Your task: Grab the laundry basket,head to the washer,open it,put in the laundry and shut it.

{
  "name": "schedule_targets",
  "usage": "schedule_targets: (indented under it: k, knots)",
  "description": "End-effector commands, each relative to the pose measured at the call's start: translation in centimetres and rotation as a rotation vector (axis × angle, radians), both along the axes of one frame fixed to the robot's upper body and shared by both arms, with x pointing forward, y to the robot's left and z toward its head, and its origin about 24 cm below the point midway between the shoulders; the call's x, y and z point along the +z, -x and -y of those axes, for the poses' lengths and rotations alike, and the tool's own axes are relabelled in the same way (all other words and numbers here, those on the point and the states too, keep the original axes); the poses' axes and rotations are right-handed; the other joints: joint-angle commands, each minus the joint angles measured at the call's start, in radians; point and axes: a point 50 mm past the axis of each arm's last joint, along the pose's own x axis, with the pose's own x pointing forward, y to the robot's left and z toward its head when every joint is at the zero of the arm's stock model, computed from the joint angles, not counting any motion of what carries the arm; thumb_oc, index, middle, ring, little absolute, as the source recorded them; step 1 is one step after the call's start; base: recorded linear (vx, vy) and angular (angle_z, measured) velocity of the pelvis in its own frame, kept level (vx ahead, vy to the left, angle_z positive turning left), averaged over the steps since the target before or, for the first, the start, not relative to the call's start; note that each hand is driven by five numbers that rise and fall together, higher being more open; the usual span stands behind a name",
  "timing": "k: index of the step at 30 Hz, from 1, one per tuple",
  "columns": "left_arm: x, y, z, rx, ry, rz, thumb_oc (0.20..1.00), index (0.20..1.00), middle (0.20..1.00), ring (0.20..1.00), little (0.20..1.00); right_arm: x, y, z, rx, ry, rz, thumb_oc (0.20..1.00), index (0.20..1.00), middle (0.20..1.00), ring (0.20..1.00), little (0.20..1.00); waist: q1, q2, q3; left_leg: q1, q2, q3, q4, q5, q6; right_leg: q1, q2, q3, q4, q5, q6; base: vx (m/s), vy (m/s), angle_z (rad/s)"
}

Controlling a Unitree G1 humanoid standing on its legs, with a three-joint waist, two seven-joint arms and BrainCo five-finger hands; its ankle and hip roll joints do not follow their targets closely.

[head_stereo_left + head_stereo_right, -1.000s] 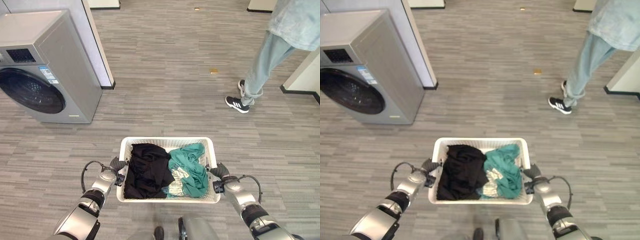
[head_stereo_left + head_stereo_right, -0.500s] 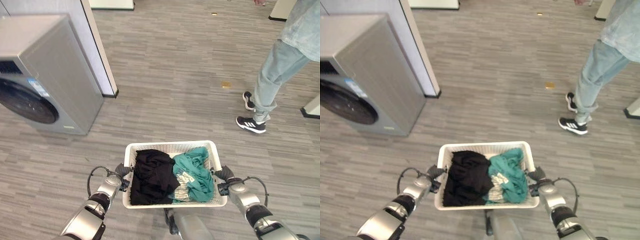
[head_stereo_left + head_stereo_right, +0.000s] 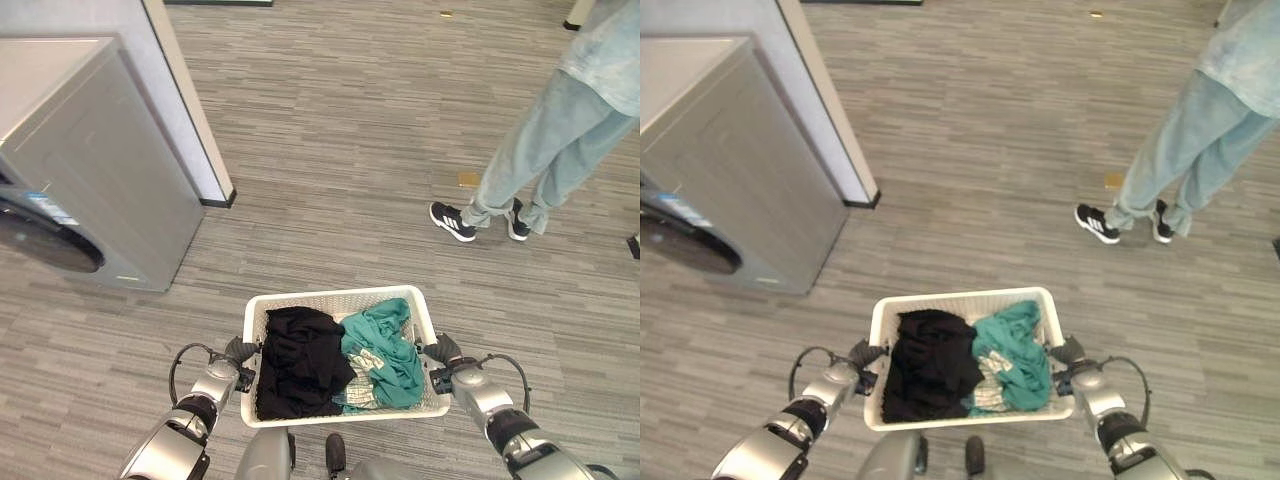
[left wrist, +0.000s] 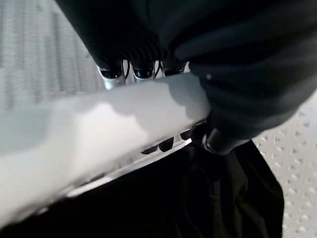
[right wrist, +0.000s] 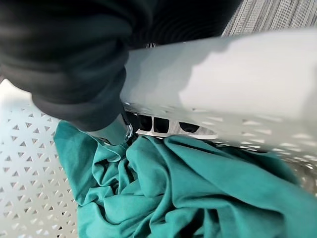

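I carry a white perforated laundry basket (image 3: 330, 301) low in front of me, above the floor. A black garment (image 3: 298, 347) fills its left half and a teal garment (image 3: 382, 340) lies on the right over a patterned cloth. My left hand (image 3: 238, 352) is curled round the basket's left rim (image 4: 99, 124), and my right hand (image 3: 444, 351) is curled round the right rim (image 5: 213, 84). The grey front-loading washer (image 3: 90, 160) stands at the far left with its dark round door (image 3: 45, 245) closed and partly cut off by the view's edge.
A white wall panel (image 3: 185, 100) with a black base stands just right of the washer. A person in light jeans and black sneakers (image 3: 452, 221) stands at the right on the grey wood-grain floor. A small yellow tag (image 3: 468, 179) lies on the floor near them.
The view has shifted, so the washer now sits further left and closer. The person has stepped with both feet now apart, side by side. Both hands keep their hold on the basket.
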Motion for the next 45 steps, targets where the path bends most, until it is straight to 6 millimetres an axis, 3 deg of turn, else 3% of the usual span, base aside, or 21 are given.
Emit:
schedule_targets:
  k: [1, 8, 20, 29, 38, 39, 45]
  knots:
    - [3.0, -3.3, 1.0, -0.05, 0.082, 0.17, 0.2, 0.2, 0.2, 0.2, 0.2, 1.7, -1.0, -0.8, 0.009, -0.192, 0.138, 0.2, 0.2, 0.2, 0.2, 0.2, 0.008, 0.0, -0.085, 0.087, -0.011, -0.004, 0.009, -0.051, -0.025, -0.098, -0.1, 0.017, 0.117, -0.031, 0.121, 0.07, 0.091, -0.31]
    - [3.0, -3.2, 1.0, -0.039, 0.083, 0.173, 0.2, 0.2, 0.2, 0.2, 0.2, 1.2, -0.8, -1.2, 0.024, -0.18, 0.106, 0.2, 0.2, 0.2, 0.2, 0.2, 0.009, 0.017, -0.102, 0.148, -0.024, 0.035, -0.05, -0.074, -0.003, -0.1, -0.13, 0.05, 0.085, -0.018, 0.146, 0.07, 0.098, -0.06]
    - [3.5, -4.0, 2.3, -0.096, 0.064, 0.183, 0.2, 0.2, 0.2, 0.2, 0.2, -0.7, 1.5, 0.2, -0.016, -0.186, 0.015, 0.2, 0.2, 0.2, 0.2, 0.2, 0.02, 0.009, -0.102, 0.167, -0.037, 0.002, -0.074, -0.081, 0.007, -0.097, -0.143, 0.019, 0.055, -0.012, 0.165, 0.02, 0.011, 0.03]
    - [2.5, -3.3, 2.0, -0.149, 0.008, 0.106, 0.2, 0.2, 0.2, 0.2, 0.2, -2.6, 3.3, 0.7, -0.065, -0.247, -0.077, 0.2, 0.2, 0.2, 0.2, 0.2, 0.102, -0.017, -0.098, 0.167, -0.045, -0.072, -0.072, -0.065, 0.003, -0.068, -0.147, -0.063, 0.052, -0.024, 0.163, 0.01, -0.017, 0.23]
    - [2.2, -3.0, 0.9, -0.118, 0.005, 0.077, 0.2, 0.2, 0.2, 0.2, 0.2, -2.9, 3.3, -0.5, -0.036, -0.284, -0.094, 0.2, 0.2, 0.2, 0.2, 0.2, 0.14, -0.039, -0.099, 0.157, -0.057, -0.133, -0.079, -0.054, -0.001, -0.055, -0.154, -0.122, 0.044, -0.021, 0.169, 0.01, -0.021, 0.36]
    - [-5.2, 8.8, -1.4, 0.276, 0.204, -0.17, 0.2, 0.2, 0.2, 0.2, 0.2, -5.4, 7.1, 2.2, -0.083, -0.1, -0.251, 0.2, 0.2, 0.2, 0.2, 0.2, 0.09, 0.018, -0.103, 0.05, -0.078, -0.036, 0.07, -0.099, 0.013, -0.122, -0.096, -0.01, 0.078, -0.028, 0.098, -0.02, -0.043, -0.02]
    - [-5.3, 9.3, -2.3, 0.327, 0.203, -0.174, 0.2, 0.2, 0.2, 0.2, 0.2, -6.0, 8.4, 2.2, -0.084, -0.103, -0.283, 0.2, 0.2, 0.2, 0.2, 0.2, 0.088, 0.006, -0.115, 0.064, -0.081, -0.061, 0.067, -0.086, 0.011, -0.096, -0.085, -0.023, 0.065, -0.025, 0.086, -0.03, -0.042, 0.06]
